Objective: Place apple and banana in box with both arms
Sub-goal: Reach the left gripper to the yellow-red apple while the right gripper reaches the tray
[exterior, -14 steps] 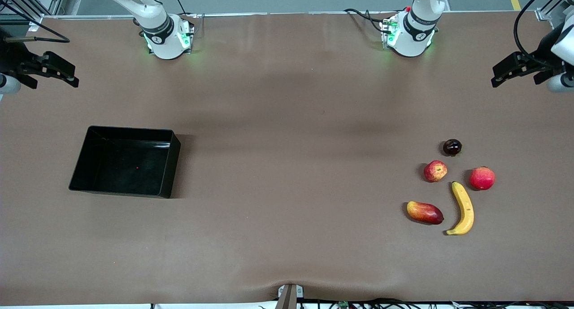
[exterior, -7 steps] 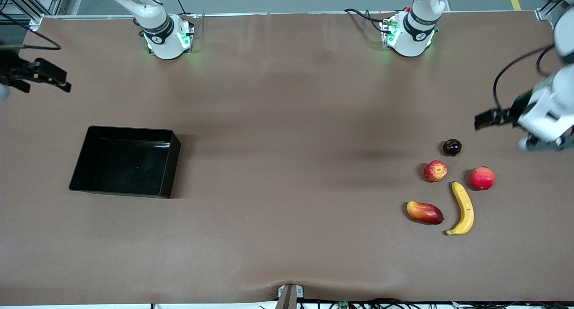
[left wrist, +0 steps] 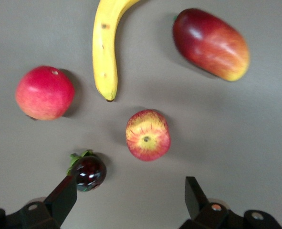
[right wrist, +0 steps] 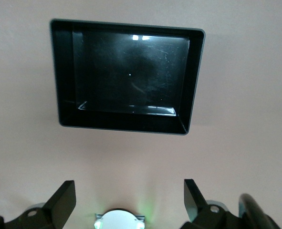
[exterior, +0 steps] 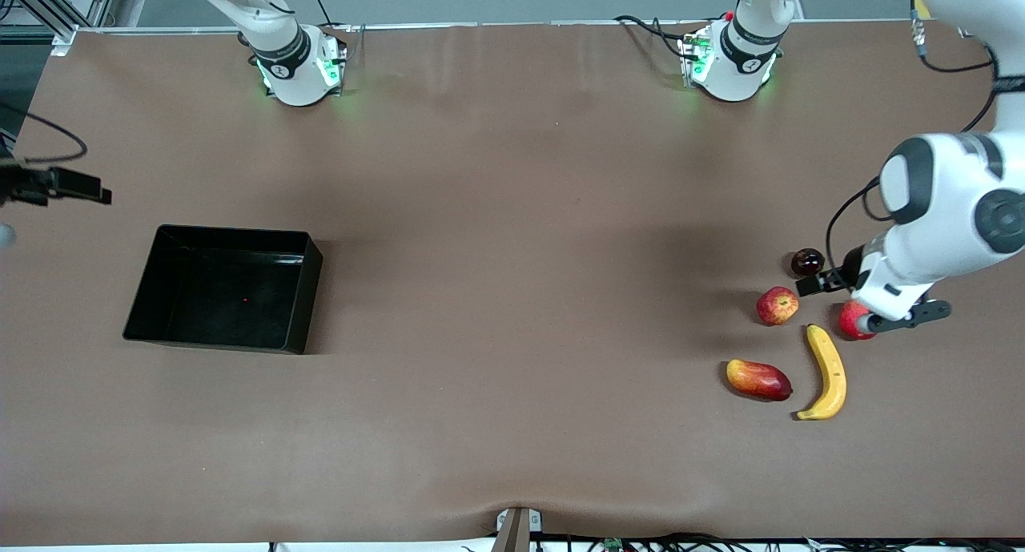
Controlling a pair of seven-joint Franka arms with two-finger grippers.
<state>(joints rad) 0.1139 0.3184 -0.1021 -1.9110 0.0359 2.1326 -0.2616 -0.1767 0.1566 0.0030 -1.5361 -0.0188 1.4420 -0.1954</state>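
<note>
The apple (exterior: 777,305), red with yellow streaks, lies on the table at the left arm's end; it also shows in the left wrist view (left wrist: 148,135). The yellow banana (exterior: 829,372) lies nearer the front camera than the apple and also shows in the left wrist view (left wrist: 105,47). My left gripper (exterior: 837,284) hangs open and empty over the table, between the apple and a dark fruit; its jaws stand wide apart (left wrist: 130,193). The black box (exterior: 311,292) stands empty at the right arm's end. My right gripper (exterior: 100,193) is open and empty in the air, off to the side of the box (right wrist: 64,71).
A small dark glossy fruit (exterior: 807,261) lies close by one left finger (left wrist: 64,195). A pinkish-red round fruit (exterior: 849,318) is partly hidden under the left hand. A red-yellow mango-like fruit (exterior: 758,378) lies beside the banana. The right arm's base (right wrist: 119,220) shows below its jaws.
My left arm has swung in from the table's end and come down over the fruits. My right gripper has drifted lower in the front view, toward the table's edge.
</note>
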